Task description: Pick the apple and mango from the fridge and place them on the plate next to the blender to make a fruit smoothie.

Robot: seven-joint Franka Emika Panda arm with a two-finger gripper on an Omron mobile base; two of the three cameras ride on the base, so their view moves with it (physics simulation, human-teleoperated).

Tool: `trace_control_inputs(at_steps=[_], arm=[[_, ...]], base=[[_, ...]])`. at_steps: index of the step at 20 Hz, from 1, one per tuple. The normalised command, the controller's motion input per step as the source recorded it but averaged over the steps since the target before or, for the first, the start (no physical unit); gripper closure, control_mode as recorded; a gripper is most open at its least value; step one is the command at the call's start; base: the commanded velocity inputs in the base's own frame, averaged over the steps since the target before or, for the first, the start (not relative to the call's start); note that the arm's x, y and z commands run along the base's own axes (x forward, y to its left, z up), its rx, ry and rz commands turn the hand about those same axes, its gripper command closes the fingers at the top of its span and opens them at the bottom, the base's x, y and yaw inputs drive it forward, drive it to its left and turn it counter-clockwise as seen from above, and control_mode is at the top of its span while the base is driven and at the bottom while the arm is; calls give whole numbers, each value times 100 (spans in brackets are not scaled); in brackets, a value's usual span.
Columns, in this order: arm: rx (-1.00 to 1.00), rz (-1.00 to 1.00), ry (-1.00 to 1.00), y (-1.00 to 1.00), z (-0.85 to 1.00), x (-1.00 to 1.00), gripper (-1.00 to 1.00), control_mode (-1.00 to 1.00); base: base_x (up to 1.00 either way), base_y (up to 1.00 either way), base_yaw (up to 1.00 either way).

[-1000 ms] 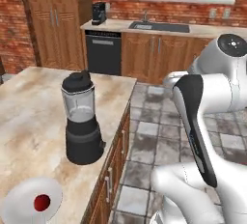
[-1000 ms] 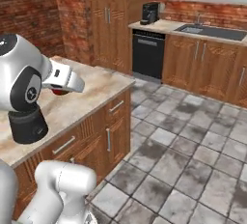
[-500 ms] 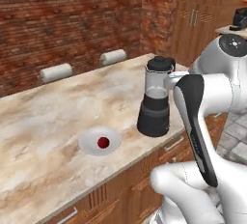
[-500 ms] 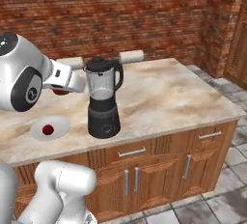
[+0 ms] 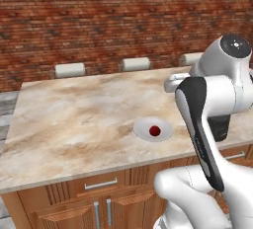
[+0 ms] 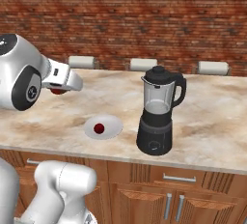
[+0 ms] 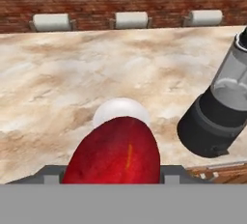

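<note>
My gripper (image 7: 114, 175) is shut on a big red mango (image 7: 116, 154) that hangs above the marble counter. From the right base view the mango (image 6: 58, 91) peeks out under the hand, left of the plate and higher than it. The small white plate (image 6: 110, 121) lies on the counter with the red apple (image 6: 99, 128) in its middle. The same plate (image 5: 142, 126) and apple (image 5: 155, 131) show in the left base view. The black blender (image 6: 157, 110) with its clear jar stands just right of the plate. The fridge is out of view.
Three white rolls (image 5: 69, 69) line the far edge of the counter (image 5: 74, 119), in front of a brick wall. Wooden drawers and doors (image 6: 169, 189) run under the near edge. The arm hides most of the blender (image 5: 220, 127) in the left base view.
The whole picture has swung round as the base turned; the counter now faces me squarely with plate and blender in front. The gripper has stayed shut on the mango.
</note>
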Motion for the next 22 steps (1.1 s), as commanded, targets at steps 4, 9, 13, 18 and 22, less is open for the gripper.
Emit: trace_control_inputs(at_steps=[4, 9, 13, 18, 22], arm=[[-6, 0, 22, 23, -66, 74, 100, -100], [0, 0, 32, 0, -87, 77, 100, -100], [4, 0, 25, -24, -86, 61, 100, -100], [5, 0, 7, -53, -88, 50, 100, -100], [0, -2, 0, -4, -28, 74, 100, -100]], base=[[0, 0, 0], [0, 0, 0], [0, 0, 0], [0, 0, 0], [0, 0, 0]])
